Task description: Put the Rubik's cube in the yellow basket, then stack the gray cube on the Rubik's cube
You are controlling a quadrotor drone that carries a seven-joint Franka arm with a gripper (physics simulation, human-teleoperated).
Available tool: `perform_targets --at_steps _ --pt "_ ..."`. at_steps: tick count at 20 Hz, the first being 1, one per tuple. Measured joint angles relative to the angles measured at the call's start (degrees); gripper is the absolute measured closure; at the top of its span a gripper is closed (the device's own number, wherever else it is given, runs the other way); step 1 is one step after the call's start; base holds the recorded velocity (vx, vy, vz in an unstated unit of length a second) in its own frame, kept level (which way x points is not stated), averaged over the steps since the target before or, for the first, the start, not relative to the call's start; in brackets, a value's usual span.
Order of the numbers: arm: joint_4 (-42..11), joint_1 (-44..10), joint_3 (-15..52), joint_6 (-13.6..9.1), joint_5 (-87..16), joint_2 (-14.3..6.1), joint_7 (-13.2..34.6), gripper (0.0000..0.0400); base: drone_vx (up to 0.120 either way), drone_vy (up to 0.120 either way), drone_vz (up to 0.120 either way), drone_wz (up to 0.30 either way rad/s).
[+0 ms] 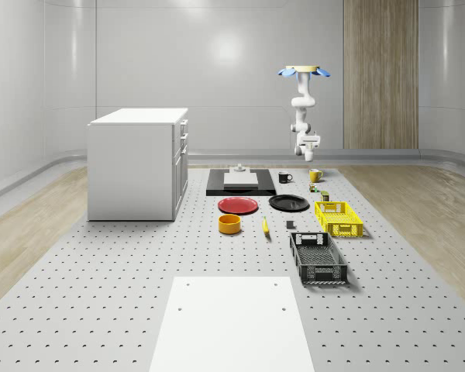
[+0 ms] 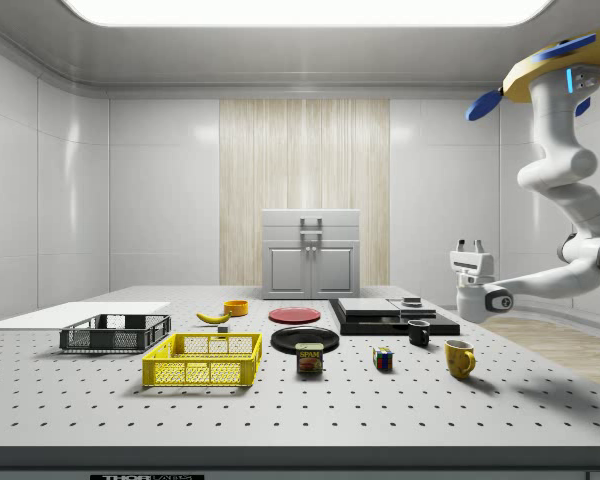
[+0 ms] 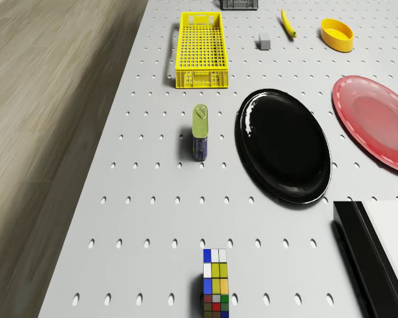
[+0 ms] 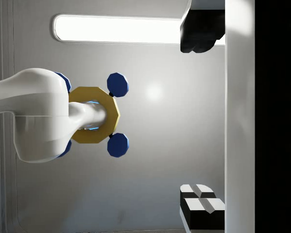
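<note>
The Rubik's cube [image 3: 215,285] [image 2: 383,359] sits on the perforated table between a tin can and a yellow mug. The yellow basket [image 3: 201,50] [image 1: 339,218] [image 2: 204,360] stands beyond the can and holds nothing. The small gray cube [image 3: 265,43] [image 1: 290,225] lies on the table beside the basket. My drone [image 1: 303,71] hovers high over the far end of the table, near the mugs. The arm hangs below it and curls back, so my gripper [image 2: 469,243] [image 1: 308,153] [image 4: 200,121] points upward toward the drone, open and holding nothing, well above the Rubik's cube.
A tin can [image 3: 200,132], black plate [image 3: 283,146] and red plate [image 3: 378,122] lie near the cube. A yellow mug [image 2: 460,358], black mug [image 2: 419,333], banana [image 3: 288,23], yellow bowl [image 3: 337,34] and black crate [image 1: 318,258] are also on the table. A white cabinet [image 1: 138,163] stands at the whole-scene view's left.
</note>
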Motion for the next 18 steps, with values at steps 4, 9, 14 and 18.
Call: perform_targets --at_steps 4,9,14,18 --pt "-0.13 -0.15 0.47 0.18 -0.66 -0.12 0.08 0.0 0.12 0.0 0.0 0.0" --pt "-0.33 -0.54 1.74 0.41 -2.43 -0.29 0.31 0.0 0.12 0.0 0.0 0.0" --pt "-0.77 -1.45 4.68 0.68 -6.56 -0.52 0.86 0.0 0.12 0.0 0.0 0.0" --pt "-1.86 -2.97 9.54 1.01 -13.44 -0.87 1.81 0.0 0.12 0.0 0.0 0.0"
